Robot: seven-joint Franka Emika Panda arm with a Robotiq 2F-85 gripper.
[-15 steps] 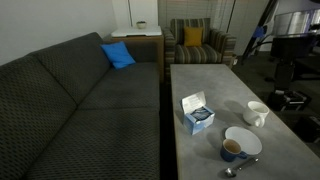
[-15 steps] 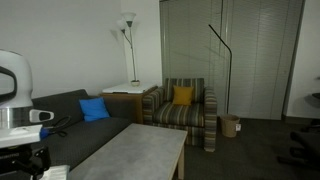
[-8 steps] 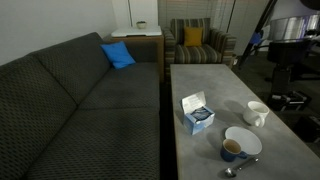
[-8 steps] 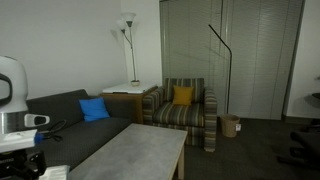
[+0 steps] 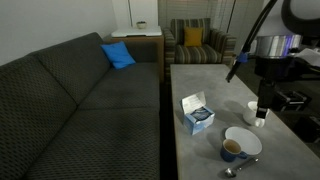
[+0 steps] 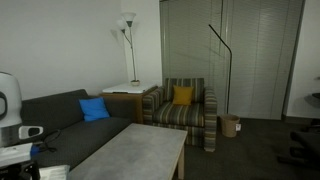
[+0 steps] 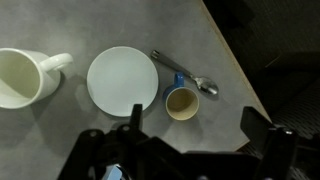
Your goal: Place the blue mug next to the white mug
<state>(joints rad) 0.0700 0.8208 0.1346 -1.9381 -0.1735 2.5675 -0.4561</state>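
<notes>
The blue mug (image 7: 181, 102) stands upright at the table's near end, close beside the white plate (image 7: 122, 80); it also shows in an exterior view (image 5: 232, 149). The white mug (image 7: 22, 78) stands upright on the plate's other side, handle toward the plate; in an exterior view (image 5: 252, 108) the arm partly hides it. My gripper (image 7: 195, 125) is open and empty. It hangs above the table, with the blue mug just ahead of its fingers. In an exterior view the gripper (image 5: 262, 108) hangs over the white mug's spot.
A spoon (image 7: 190, 78) lies beside the blue mug, near the table edge. A blue-and-white box (image 5: 196, 113) stands mid-table. A dark sofa (image 5: 90, 110) runs along the grey table (image 5: 200, 85). A striped armchair (image 6: 185, 110) stands beyond the far end.
The arm has swung in from the right edge and come down over the table's near end, above the white mug and plate. The mugs have not moved.
</notes>
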